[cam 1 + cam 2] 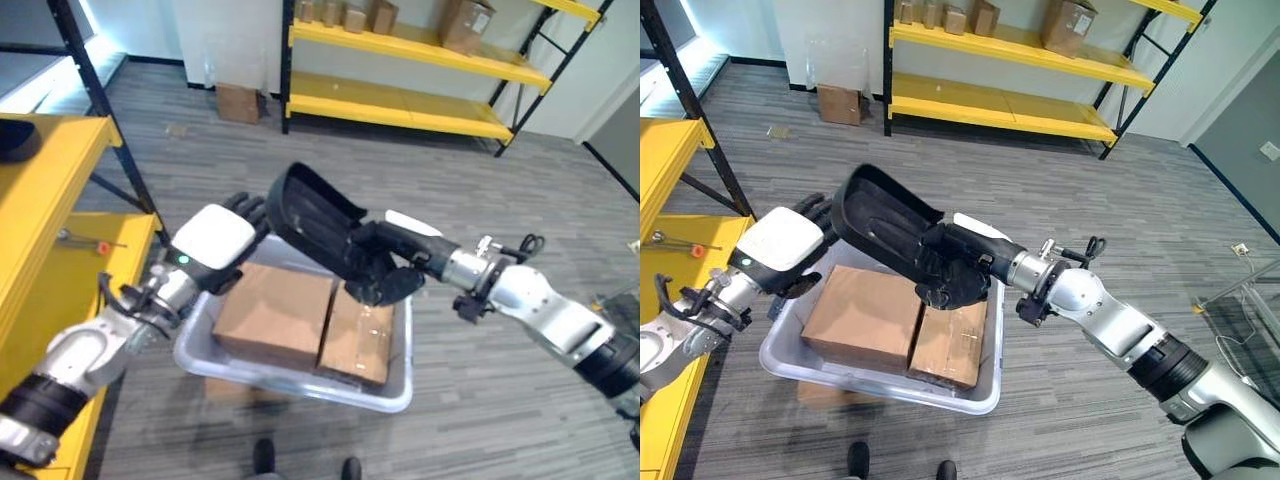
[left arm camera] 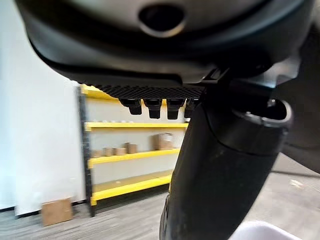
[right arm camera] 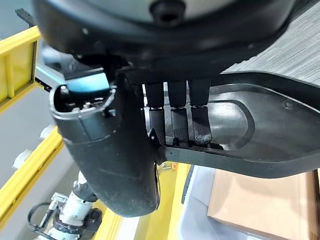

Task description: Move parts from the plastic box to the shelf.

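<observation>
Both arms are silver-grey metal with black bands: a wide black cuff rings each forearm, and a ribbed silver collar sits just behind each wrist. The left hand point(image 1: 215, 240) carries a glossy white, rounded cover over its back, with dark fingers point(image 1: 245, 207) showing beyond it. The right hand point(image 1: 955, 265) is matt black throughout, topped by a white cover. In the right wrist view its black fingers point(image 3: 175, 117) form a row of blocky segments beside a thick, rounded thumb.
</observation>
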`<state>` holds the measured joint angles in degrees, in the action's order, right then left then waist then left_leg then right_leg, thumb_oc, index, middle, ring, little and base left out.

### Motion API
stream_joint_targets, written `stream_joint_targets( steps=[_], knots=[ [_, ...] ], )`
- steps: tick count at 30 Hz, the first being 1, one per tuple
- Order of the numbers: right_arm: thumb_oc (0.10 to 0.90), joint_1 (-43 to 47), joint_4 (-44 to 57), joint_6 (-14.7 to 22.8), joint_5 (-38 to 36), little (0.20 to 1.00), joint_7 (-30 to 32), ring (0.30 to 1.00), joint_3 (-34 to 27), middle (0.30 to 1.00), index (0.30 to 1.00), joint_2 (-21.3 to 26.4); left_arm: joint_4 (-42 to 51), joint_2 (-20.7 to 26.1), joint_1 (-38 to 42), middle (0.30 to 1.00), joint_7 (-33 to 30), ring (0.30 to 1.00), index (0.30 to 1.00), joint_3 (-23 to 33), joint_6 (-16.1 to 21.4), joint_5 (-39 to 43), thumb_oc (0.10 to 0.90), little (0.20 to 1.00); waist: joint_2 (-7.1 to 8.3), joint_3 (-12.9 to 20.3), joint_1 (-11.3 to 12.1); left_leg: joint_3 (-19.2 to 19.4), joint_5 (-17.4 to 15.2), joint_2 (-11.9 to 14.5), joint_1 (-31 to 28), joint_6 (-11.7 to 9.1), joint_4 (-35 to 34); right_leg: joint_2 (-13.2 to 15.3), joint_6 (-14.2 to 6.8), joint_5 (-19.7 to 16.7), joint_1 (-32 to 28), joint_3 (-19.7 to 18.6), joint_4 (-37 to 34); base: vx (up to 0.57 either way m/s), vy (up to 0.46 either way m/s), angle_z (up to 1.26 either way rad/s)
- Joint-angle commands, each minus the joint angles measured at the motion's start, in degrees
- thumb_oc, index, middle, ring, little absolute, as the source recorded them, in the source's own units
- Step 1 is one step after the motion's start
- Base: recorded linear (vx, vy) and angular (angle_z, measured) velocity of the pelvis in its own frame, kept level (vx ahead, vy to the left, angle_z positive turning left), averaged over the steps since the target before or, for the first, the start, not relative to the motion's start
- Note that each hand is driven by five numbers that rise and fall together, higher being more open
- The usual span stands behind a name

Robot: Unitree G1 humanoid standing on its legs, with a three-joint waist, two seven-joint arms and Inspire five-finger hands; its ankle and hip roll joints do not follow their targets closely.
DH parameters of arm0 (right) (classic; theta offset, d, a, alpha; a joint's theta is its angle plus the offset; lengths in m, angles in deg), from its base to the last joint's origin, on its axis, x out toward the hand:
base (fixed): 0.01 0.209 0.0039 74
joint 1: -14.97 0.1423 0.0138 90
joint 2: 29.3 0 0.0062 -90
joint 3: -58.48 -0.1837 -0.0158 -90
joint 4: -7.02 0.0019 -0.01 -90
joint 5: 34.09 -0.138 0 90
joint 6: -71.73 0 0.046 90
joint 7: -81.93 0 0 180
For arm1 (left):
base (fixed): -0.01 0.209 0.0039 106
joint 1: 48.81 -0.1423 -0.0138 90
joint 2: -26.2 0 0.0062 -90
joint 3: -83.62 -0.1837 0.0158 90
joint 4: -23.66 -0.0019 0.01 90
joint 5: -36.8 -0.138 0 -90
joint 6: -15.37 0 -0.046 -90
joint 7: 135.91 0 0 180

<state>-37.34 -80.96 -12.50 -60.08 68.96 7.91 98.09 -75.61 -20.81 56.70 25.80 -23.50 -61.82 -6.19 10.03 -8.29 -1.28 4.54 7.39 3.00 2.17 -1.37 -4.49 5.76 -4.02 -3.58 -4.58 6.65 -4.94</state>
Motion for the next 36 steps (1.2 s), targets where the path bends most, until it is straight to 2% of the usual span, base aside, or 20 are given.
stream_joint_targets(
  steps=[1,9,12,13,14,18,21,31,36],
  knots=[
    [0.4,3.16,0.4,7.45,-1.06,0.3,2.74,0.3,-4.23,0.3,0.3,0.69,-2.92,-0.96,2.32,1.0,-5.86,1.0,1.0,1.49,-1.0,3.81,0.9,1.0,-2.03,9.64,0.63,1.4,-4.92,4.26,-3.94,-1.87,-0.51,2.03,-4.17,2.38,1.21,-1.33,2.73,0.0,0.0,0.0],
    [0.4,7.79,5.92,11.91,9.83,0.3,5.64,0.3,-1.71,0.3,0.3,3.4,-5.45,-0.79,0.41,1.0,-7.21,1.0,1.0,1.05,-0.96,2.61,0.9,1.0,-2.6,9.65,0.55,1.72,-5.19,4.25,-4.23,-1.9,-0.51,2.05,-4.18,2.56,1.21,-1.53,2.77,0.0,0.0,0.0],
    [0.4,10.71,5.8,13.72,19.23,0.3,8.24,0.3,1.51,0.3,0.3,5.43,-7.01,-0.37,-0.71,1.0,-8.04,1.0,1.0,1.29,-1.09,2.32,0.9,1.0,-2.81,9.5,0.6,1.84,-5.2,4.31,-4.35,-1.89,-0.51,1.99,-4.16,2.67,1.27,-1.66,2.94,0.02,-0.008,-0.09],
    [0.4,12.54,6.29,14.58,24.83,0.3,9.5,0.3,3.46,0.3,0.3,6.69,-7.97,-0.19,-0.91,1.0,-8.51,1.0,1.0,0.95,-1.18,2.15,0.9,1.0,-2.72,9.51,0.7,1.89,-5.21,4.31,-4.39,-1.92,-0.51,1.96,-4.16,2.73,1.27,-1.75,2.93,0.02,-0.004,-0.07],
    [0.4,12.91,6.06,14.67,25.09,0.3,9.78,0.3,3.95,0.3,0.3,6.62,-8.08,-0.37,-0.97,1.0,-8.59,1.0,1.0,1.07,-1.15,2.12,0.9,1.0,-2.9,9.49,0.64,1.92,-5.22,4.32,-4.41,-1.92,-0.51,1.95,-4.16,2.74,1.27,-1.77,2.95,0.02,-0.01,-0.06],
    [0.4,17.61,7.22,15.93,35.81,0.3,12.16,0.3,9.25,0.3,0.3,9.3,-8.26,0.36,-1.87,1.0,-9.64,1.0,1.0,1.29,-1.4,1.46,0.9,1.0,-2.73,9.3,0.97,1.68,-5.24,4.27,-4.36,-1.94,-0.51,1.93,-4.16,2.94,1.22,-1.69,2.97,0.01,-0.006,-0.02],
    [0.4,20.48,7.51,16.3,40.65,0.3,13.43,0.3,12.28,0.3,0.3,9.8,-8.36,0.42,-2.52,1.0,-10.31,1.0,1.0,1.79,-1.68,0.99,0.9,1.0,-2.89,9.15,1.06,1.56,-5.26,4.24,-4.35,-1.94,-0.51,1.91,-4.16,3.06,1.16,-1.66,2.99,0.0,0.0,0.0],
    [0.4,22.47,3.33,16.16,47.16,0.3,15.58,0.3,15.39,0.3,0.3,10.62,-7.5,0.81,-5.67,1.0,-11.01,1.0,1.0,3.98,-1.48,0.39,0.9,1.0,-3.27,8.82,1.29,1.23,-5.5,4.07,-4.53,-1.84,-0.51,1.97,-4.16,3.29,0.72,-1.2,2.91,0.0,0.0,0.0],
    [0.4,20.91,1.39,16.32,48.33,0.3,16.44,0.3,14.37,0.3,0.3,11.48,-7.71,0.5,-8.53,1.0,-12.33,1.0,1.0,6.58,-1.94,-0.51,0.9,1.0,-3.2,8.71,1.57,1.12,-5.55,4.02,-4.56,-1.85,-0.51,2.02,-4.14,3.36,0.51,-1.08,2.77,0.0,0.0,0.0]
  ],
)
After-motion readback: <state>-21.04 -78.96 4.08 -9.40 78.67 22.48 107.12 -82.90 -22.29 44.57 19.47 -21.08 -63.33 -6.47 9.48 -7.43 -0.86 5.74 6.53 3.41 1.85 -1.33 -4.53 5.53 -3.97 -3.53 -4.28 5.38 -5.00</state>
